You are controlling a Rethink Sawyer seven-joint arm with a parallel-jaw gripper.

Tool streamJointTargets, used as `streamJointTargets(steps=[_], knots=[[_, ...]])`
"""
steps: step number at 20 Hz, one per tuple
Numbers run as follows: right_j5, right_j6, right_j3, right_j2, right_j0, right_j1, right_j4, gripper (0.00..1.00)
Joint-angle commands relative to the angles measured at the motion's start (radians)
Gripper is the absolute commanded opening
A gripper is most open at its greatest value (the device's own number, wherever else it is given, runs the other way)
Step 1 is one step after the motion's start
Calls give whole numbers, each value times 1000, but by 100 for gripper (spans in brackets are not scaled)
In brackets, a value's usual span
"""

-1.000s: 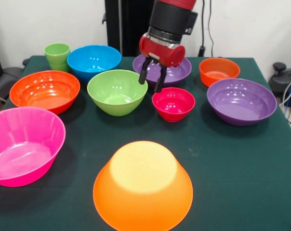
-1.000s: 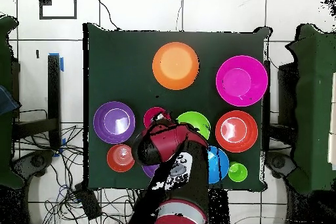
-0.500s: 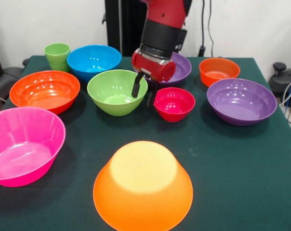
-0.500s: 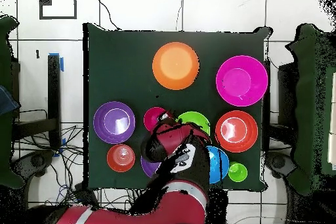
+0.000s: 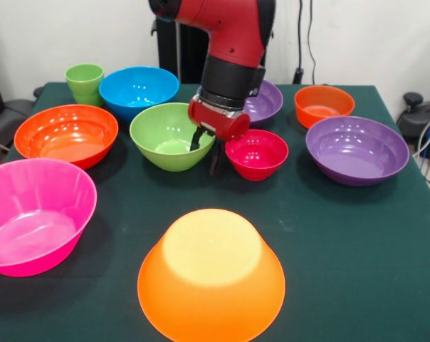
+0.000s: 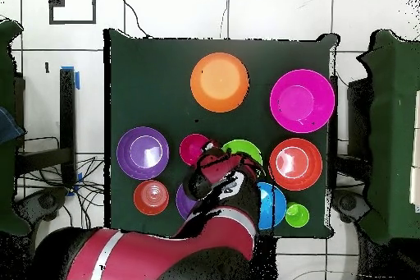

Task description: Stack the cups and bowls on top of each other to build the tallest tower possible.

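Note:
My gripper (image 5: pixel 206 152) is open and low, with one finger inside the right rim of the green bowl (image 5: pixel 165 135) and the other outside it, beside the small magenta-red bowl (image 5: pixel 258 152). A large orange bowl (image 5: pixel 211 274) lies upturned at the front. The pink bowl (image 5: pixel 33 214), a red-orange bowl (image 5: pixel 65 133), the blue bowl (image 5: pixel 139 89) and the light-green cup (image 5: pixel 85 82) stand on the left. A large purple bowl (image 5: pixel 357 149) and a small red-orange bowl (image 5: pixel 324 105) stand on the right. A second purple bowl (image 5: pixel 270 100) is half hidden behind the arm. No stack stands.
In the overhead view the arm (image 6: pixel 221 211) covers part of the blue bowl (image 6: pixel 276 207) and most of one purple bowl (image 6: pixel 181 203). The upturned orange bowl (image 6: pixel 220 82) and the pink bowl (image 6: pixel 303 101) lie far from the base. Green cloth (image 5: pixel 343 235) shows at the front right.
The gripper has come down and moved from above the small magenta-red bowl to the green bowl's right rim. The bowls and the cup have not moved.

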Motion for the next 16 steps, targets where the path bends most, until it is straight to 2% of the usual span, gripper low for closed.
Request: streamJointTargets(steps=[1, 6, 16], knots=[[-4, -37, -89, 43, 6, 58, -13, 100], [16, -58, -87, 53, -8, 44, -33, 100], [47, -80, -28, 133, -67, -36, -67, 100]])
